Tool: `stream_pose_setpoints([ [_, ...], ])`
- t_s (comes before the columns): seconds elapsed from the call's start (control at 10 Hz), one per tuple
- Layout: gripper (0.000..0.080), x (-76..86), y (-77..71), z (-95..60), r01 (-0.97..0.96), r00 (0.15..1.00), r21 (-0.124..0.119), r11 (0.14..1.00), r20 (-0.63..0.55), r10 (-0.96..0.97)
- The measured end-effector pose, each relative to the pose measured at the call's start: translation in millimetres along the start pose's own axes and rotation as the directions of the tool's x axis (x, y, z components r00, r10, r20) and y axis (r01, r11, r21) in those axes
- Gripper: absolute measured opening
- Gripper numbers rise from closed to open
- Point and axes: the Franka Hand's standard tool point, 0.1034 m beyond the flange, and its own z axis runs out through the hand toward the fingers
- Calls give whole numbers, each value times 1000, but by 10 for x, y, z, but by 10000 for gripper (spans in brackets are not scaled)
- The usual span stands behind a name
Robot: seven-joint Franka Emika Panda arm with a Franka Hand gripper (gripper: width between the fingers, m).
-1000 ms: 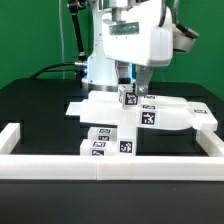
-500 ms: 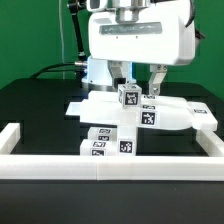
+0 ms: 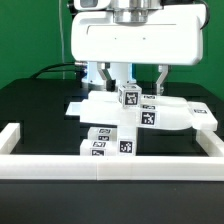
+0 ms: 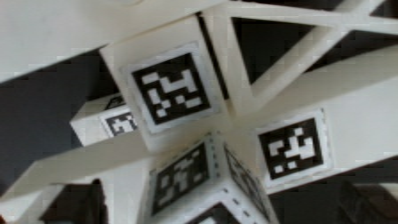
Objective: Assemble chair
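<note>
The chair parts (image 3: 165, 118) lie joined in a cluster at the middle of the black table: white slabs and bars with black-and-white tags. A small tagged cube (image 3: 128, 97) stands on top of them, and a tagged bar (image 3: 112, 140) points toward the front rail. My gripper (image 3: 140, 78) hangs just above the cluster with its fingers (image 3: 119, 76) apart, open and holding nothing. The cube sits below and slightly to the exterior view's left of the gap. The wrist view is filled by the tagged white parts (image 4: 169, 85) seen close up, and the dark fingertips show at its bottom left and right edges.
A long plain white border rail (image 3: 110, 165) runs along the front, with side rails at the exterior view's left (image 3: 20, 133) and right (image 3: 212, 140). A thin flat white piece (image 3: 75, 107) lies left of the cluster. A green wall stands behind.
My hand has grown much wider in the exterior view. Its two fingers now show spread apart above the parts. The chair parts have not moved.
</note>
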Motion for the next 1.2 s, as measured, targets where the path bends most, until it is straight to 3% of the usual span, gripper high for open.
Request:
stream_pose_setpoints([
  [0.4,648,11,7,-14,289,957,-5,957,-2,-289],
  [0.7,648,29,33,-19,439,898,-23,898,0,-439],
  [0.9,388,28,35,-16,434,901,-23,901,1,-434],
  [1.0,388,29,35,-17,430,903,-23,903,0,-430],
  [1.1,285,29,36,-16,412,911,-23,911,0,-412],
  [1.2,285,29,37,-16,412,911,-23,911,0,-412],
])
